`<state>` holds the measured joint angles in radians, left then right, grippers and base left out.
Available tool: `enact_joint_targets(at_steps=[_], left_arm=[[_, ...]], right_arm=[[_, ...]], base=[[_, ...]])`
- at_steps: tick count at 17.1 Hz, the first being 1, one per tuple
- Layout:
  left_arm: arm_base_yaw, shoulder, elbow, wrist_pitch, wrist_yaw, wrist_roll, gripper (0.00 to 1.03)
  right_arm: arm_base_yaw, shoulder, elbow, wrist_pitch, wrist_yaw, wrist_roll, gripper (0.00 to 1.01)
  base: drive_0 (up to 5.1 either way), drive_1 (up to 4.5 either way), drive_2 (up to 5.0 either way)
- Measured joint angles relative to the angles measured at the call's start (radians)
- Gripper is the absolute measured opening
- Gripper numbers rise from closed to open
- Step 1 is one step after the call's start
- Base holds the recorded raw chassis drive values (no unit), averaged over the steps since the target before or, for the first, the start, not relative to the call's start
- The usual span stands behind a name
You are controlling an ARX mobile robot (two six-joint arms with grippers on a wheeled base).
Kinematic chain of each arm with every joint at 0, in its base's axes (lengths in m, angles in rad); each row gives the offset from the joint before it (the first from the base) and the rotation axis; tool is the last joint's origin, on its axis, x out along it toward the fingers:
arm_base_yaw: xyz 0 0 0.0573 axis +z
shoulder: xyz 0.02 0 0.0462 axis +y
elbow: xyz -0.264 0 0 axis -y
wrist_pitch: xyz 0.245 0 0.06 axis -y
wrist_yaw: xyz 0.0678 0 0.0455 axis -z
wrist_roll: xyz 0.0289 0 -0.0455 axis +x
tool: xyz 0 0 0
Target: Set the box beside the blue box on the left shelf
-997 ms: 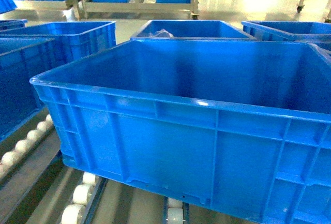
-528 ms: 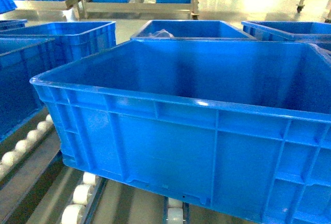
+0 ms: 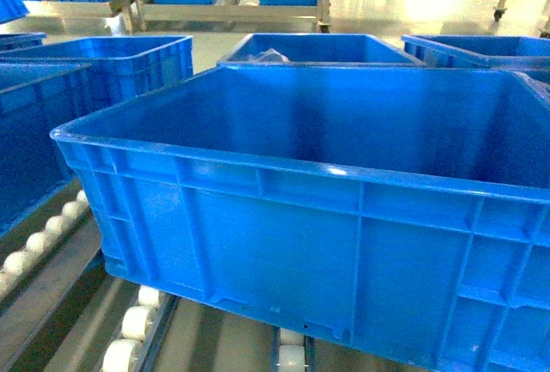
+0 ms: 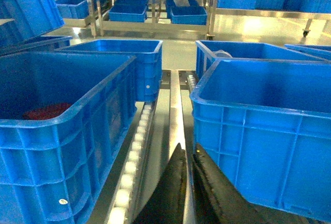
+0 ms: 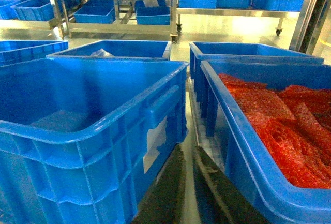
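1. Far left, a neighbouring blue crate [image 4: 62, 125] stands on the left shelf [image 3: 51, 234], on its rows of white rollers; something red lies on its floor.
2. Between that crate and the box runs a bare strip of rail and rollers. The left gripper [image 4: 187, 193] sits low in this strip, its dark fingers close together with only a thin slit between them and nothing clamped in it; the right-hand finger lies along the box's lower left corner, and I cannot tell whether it presses or merely rests there.
3. The box [image 3: 326, 209] fills the middle of the head view, empty and skewed to the rails, its near-left bottom corner over the rollers beside the shelf's left-hand rail.
4. To its right, the right gripper [image 5: 189, 193] hangs in the narrow gap between the box's right wall and a crate of red material [image 5: 279, 125], its fingers likewise almost together and gripping nothing visible.
5. To my eye the step is to settle the box beside the left crate. Done well, both arms should nudge evenly so the skew comes out, the walls end parallel without jamming, and the base sits flat on the rollers.
6. Hidden: both fingertip pairs run off the bottom of the wrist views, the box's right end is cropped in the head view, and its underside contact cannot be seen.
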<state>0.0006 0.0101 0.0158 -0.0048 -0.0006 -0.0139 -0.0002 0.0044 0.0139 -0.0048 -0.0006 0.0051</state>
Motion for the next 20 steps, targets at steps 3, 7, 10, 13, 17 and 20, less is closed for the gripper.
enact_joint_targets(at_steps=[3,7,10,13,17,20], left_arm=[[0.000,0.000,0.000,0.000,0.000,0.000,0.44],[0.000,0.000,0.000,0.000,0.000,0.000,0.96],[0.000,0.000,0.000,0.000,0.000,0.002,0.98],[0.000,0.000,0.000,0.000,0.000,0.003,0.98],[0.000,0.000,0.000,0.000,0.000,0.003,0.98],[0.000,0.000,0.000,0.000,0.000,0.003,0.98]], right_arm=[[0.000,0.000,0.000,0.000,0.000,0.000,0.41],[0.000,0.000,0.000,0.000,0.000,0.000,0.94],[0.000,0.000,0.000,0.000,0.000,0.000,0.98],[0.000,0.000,0.000,0.000,0.000,0.000,0.98],[0.000,0.000,0.000,0.000,0.000,0.000,0.98],[0.000,0.000,0.000,0.000,0.000,0.000,0.98]], base=[[0.0,0.00,0.0],[0.0,0.00,0.0],[0.0,0.00,0.0],[0.0,0.00,0.0],[0.0,0.00,0.0],[0.0,0.00,0.0]])
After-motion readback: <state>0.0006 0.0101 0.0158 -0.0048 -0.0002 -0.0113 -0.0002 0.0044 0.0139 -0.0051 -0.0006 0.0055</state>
